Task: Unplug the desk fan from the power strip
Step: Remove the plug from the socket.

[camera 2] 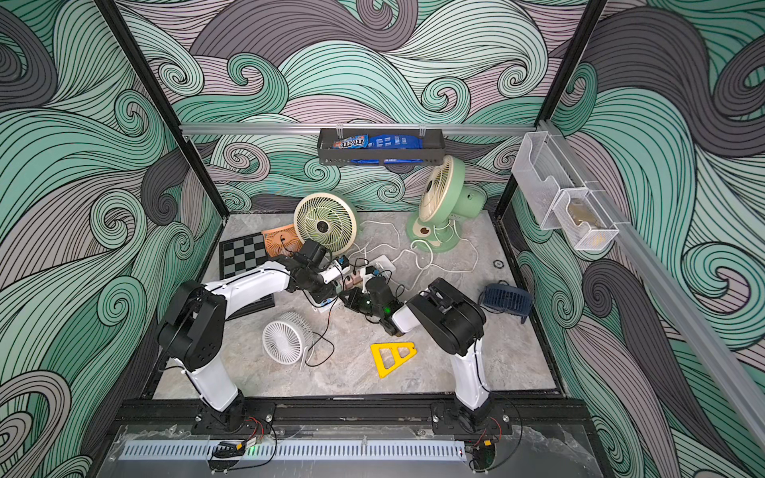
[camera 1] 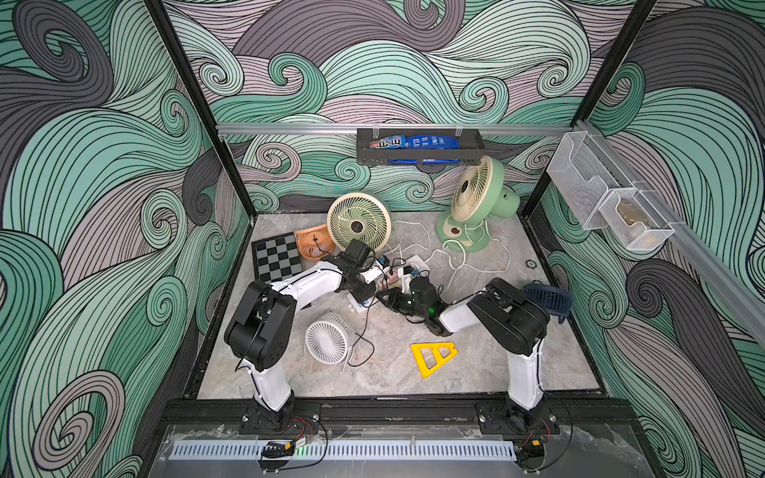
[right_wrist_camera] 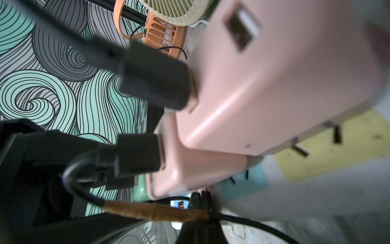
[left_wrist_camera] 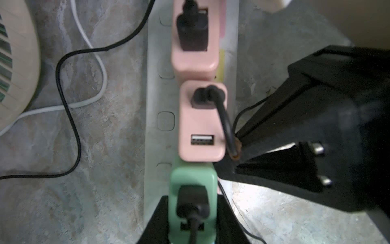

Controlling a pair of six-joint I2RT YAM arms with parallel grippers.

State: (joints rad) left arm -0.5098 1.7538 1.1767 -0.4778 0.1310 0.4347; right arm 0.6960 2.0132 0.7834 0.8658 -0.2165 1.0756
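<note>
The white power strip [left_wrist_camera: 156, 95] lies mid-table [camera 1: 416, 263], carrying two pink adapters [left_wrist_camera: 200, 124] and a green adapter [left_wrist_camera: 193, 179], each with a black plug in it. My left gripper [left_wrist_camera: 193, 200] is shut on the green adapter, one finger on each side. My right gripper [left_wrist_camera: 237, 147] is shut, and a black cable [right_wrist_camera: 253, 221] passes across its fingers at its brown taped part [right_wrist_camera: 156, 212], coming from the middle pink adapter's plug [right_wrist_camera: 137, 154]. Both grippers meet over the strip in both top views [camera 1: 383, 276] [camera 2: 345, 296]. I cannot tell which fan that cable leads to.
Several fans stand around: cream [camera 1: 358, 221], green [camera 1: 476, 202], orange [camera 1: 314, 244], white [camera 1: 327, 339], navy [camera 1: 546, 300]. White and black cords tangle beside the strip. A chessboard [camera 1: 275, 258] lies back left, a yellow triangle [camera 1: 434, 356] at the front.
</note>
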